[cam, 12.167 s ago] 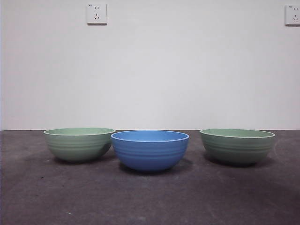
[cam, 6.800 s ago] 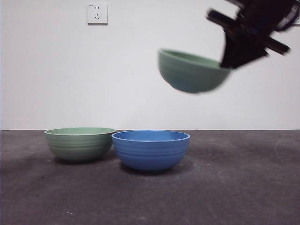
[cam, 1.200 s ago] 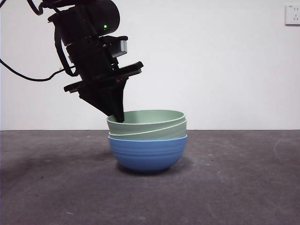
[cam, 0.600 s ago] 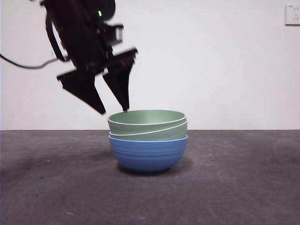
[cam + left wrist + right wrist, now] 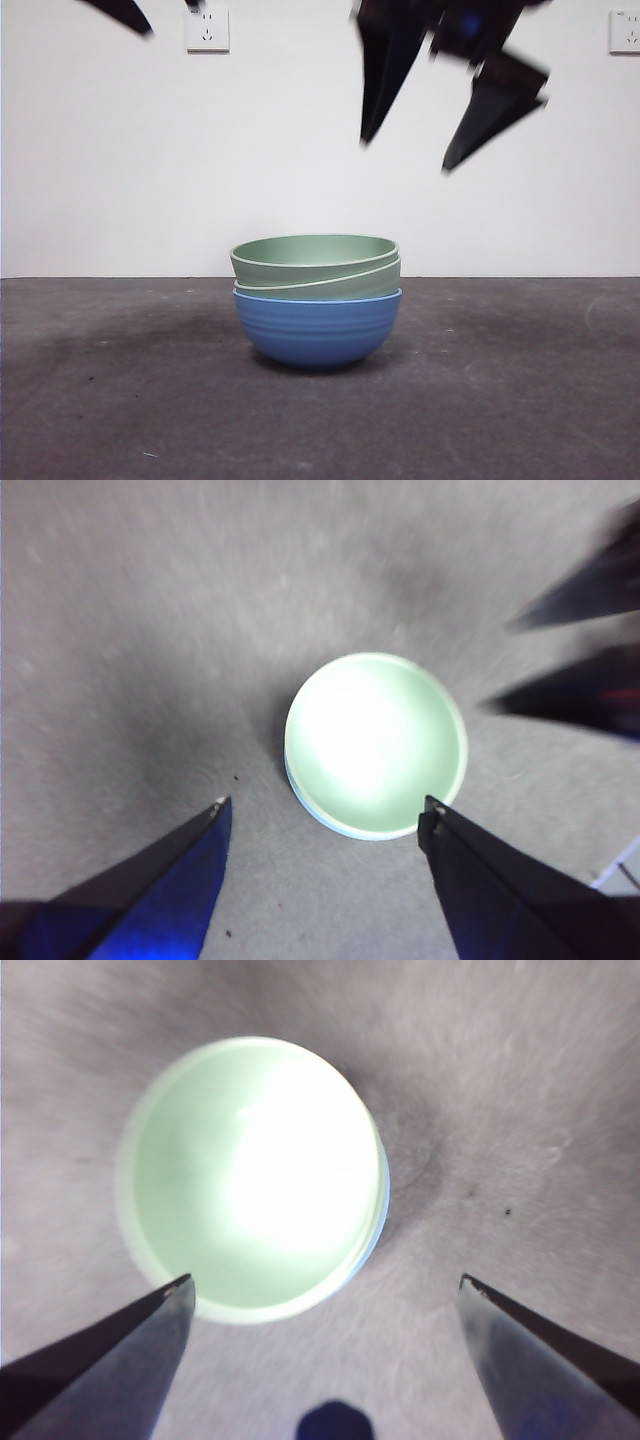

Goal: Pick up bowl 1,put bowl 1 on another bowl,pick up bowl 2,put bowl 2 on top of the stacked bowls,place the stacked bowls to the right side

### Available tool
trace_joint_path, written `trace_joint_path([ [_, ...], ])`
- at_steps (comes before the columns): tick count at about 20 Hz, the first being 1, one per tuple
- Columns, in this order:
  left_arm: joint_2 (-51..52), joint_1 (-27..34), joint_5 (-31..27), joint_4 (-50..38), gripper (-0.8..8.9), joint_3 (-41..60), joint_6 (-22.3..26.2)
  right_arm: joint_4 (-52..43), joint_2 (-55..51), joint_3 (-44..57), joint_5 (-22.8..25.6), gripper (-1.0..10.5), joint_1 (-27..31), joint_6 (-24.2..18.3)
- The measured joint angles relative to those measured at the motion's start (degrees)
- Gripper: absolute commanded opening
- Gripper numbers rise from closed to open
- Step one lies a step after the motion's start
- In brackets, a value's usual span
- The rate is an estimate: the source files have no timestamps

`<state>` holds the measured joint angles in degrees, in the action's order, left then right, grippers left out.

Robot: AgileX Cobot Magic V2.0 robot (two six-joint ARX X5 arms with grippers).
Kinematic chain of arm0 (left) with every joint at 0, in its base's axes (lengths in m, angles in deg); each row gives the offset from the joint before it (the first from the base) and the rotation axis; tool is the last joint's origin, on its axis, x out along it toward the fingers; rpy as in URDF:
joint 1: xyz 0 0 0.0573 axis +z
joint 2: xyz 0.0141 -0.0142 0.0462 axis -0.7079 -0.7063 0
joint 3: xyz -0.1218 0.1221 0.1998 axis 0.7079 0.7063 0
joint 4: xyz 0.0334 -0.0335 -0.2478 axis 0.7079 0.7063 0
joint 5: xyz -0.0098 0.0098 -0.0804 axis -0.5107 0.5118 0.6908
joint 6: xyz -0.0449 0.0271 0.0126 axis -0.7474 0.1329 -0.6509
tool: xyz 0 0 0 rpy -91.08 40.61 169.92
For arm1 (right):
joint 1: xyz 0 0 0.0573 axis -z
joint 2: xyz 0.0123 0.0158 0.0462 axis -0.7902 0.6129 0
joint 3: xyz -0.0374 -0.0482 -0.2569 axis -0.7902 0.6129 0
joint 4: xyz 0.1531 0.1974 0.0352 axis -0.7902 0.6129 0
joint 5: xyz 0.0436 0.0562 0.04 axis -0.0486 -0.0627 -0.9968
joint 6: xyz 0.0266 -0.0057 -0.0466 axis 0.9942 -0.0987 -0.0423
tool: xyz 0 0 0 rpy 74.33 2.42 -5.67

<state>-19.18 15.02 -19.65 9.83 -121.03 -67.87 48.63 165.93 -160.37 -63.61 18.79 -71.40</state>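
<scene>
Stacked bowls [image 5: 317, 300] sit on your dark grey tabletop [image 5: 500, 400] near the middle of the front view: a blue round bowl with faint horizontal ribs [image 5: 318, 328] as the base, and two sage-green bowls nested in it. You can see the lower green bowl [image 5: 330, 285] only as a band between the blue rim and the top one. The lower green bowl lies tilted, its pale rim higher on one side than the other, so the two green rims do not run parallel. From above, in both wrist views, the stack [image 5: 375, 745] [image 5: 255, 1175] shows as a washed-out pale green disc with a thin blue edge peeping out along one side; the glare hides any detail inside the top bowl.

Your right pincer [image 5: 405, 155] hangs in the air above the stack and somewhat to one side of it, well clear of the rims, blurred in the front view. Its two black jaws stand wide apart with nothing between them; in the right wrist view [image 5: 325, 1290] the bowls lie below the gap, nearer one jaw.

Your left pincer [image 5: 325, 815] is also spread wide and holds nothing, high over the tabletop with the stack below it; in the front view only a black tip of it [image 5: 120, 12] shows at a top corner. The left wrist view also catches the right pincer's dark jaws at its edge, beyond the bowls.

A white wall with two sockets [image 5: 207, 28] stands behind the tabletop.
</scene>
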Motion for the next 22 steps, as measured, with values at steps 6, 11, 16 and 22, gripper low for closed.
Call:
trace_joint_path([
  [6, 9.16, 0.0, 0.0, 5.57, 3.21, -0.02, 0.0, -3.5, 12.39, 0.0, -0.15, 4.4, 0.9, 1.31],
  [11, 10.1, 0.0, 0.0, 7.23, 3.21, -0.02, 0.0, -4.68, 16.61, 0.0, -4.94, 3.6, 0.9, 2.64],
  [16, 10.01, 0.0, 0.0, 7.78, 3.21, -0.02, 0.0, -5.9, 17.35, 0.0, -6.16, 1.7, 0.9, 3.3],
  [22, 10.01, 0.0, 0.0, 7.8, 3.2, -0.02, 0.0, -5.57, 17.35, 0.0, -6.08, 0.8, 1.68, 3.65],
])
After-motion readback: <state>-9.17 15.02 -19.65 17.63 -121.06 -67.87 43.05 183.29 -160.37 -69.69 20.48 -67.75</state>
